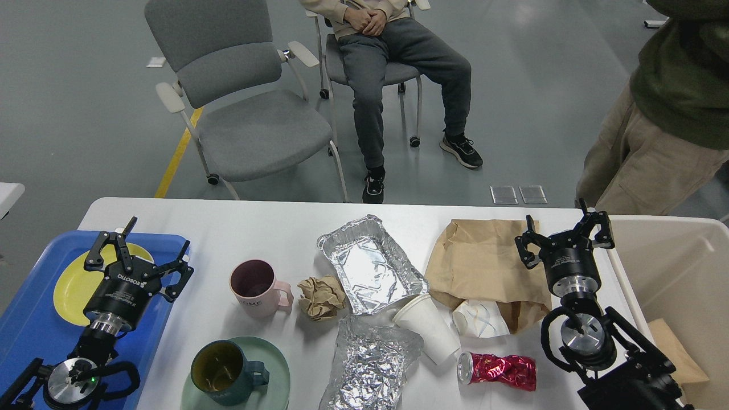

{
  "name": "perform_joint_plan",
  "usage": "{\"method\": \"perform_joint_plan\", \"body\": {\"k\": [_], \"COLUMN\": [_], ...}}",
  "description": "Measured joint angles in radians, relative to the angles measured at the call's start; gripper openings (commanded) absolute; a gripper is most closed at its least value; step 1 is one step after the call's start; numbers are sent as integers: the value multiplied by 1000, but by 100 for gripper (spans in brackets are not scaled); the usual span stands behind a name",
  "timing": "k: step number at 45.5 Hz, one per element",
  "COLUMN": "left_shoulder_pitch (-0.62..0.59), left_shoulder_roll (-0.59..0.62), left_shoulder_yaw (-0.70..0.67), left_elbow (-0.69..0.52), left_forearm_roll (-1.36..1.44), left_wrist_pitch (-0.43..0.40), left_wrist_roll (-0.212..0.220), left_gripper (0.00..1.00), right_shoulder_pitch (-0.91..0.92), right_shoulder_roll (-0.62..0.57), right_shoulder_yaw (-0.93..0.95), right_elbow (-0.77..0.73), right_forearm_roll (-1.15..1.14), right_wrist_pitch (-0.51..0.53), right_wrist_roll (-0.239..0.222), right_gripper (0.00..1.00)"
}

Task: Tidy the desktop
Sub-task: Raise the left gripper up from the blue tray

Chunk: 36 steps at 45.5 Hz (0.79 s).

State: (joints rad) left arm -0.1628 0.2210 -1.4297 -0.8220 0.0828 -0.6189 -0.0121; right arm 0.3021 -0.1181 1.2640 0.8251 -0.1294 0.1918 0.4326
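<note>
The white desktop [239, 228] carries a pink mug [257, 288], a crumpled brown paper ball [320, 297], a foil tray [370, 265], crumpled foil [370, 364], a white paper cup, a crumpled white paper, a flat brown paper bag [484, 262], a crushed red can [498, 370] and a dark green mug [225, 373] on a green plate [273, 387]. My left gripper [151, 247] hovers open over the blue tray [34, 319], holding nothing. My right gripper [564, 228] stands open above the bag's right edge, also holding nothing.
A yellow plate [71, 285] lies in the blue tray. A beige bin [678, 267] with brown paper inside stands at the right. Behind the desk are an empty grey chair [250, 114], a seated person [398, 62] and a standing person [666, 119].
</note>
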Motion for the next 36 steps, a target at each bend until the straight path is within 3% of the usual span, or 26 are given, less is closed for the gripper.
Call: {"method": "perform_joint_plan", "body": {"k": [25,36], "left_shoulder_pitch": [-31,-153], "left_shoulder_roll": [28,220], "left_shoulder_yaw": [22,337], "left_elbow": [16,74], "left_forearm_roll": [-11,-27], "left_wrist_pitch": [10,13], "left_wrist_roll": [1,5], "left_gripper": [97,97], "right_shoulder_pitch": [0,0], "right_shoulder_roll": [0,0], "right_shoulder_yaw": [0,0], "right_elbow": [-1,-2], "right_forearm_roll": [-1,0], "right_wrist_pitch": [-1,-1], "right_wrist_roll": [0,0], "right_gripper": [100,100]}}
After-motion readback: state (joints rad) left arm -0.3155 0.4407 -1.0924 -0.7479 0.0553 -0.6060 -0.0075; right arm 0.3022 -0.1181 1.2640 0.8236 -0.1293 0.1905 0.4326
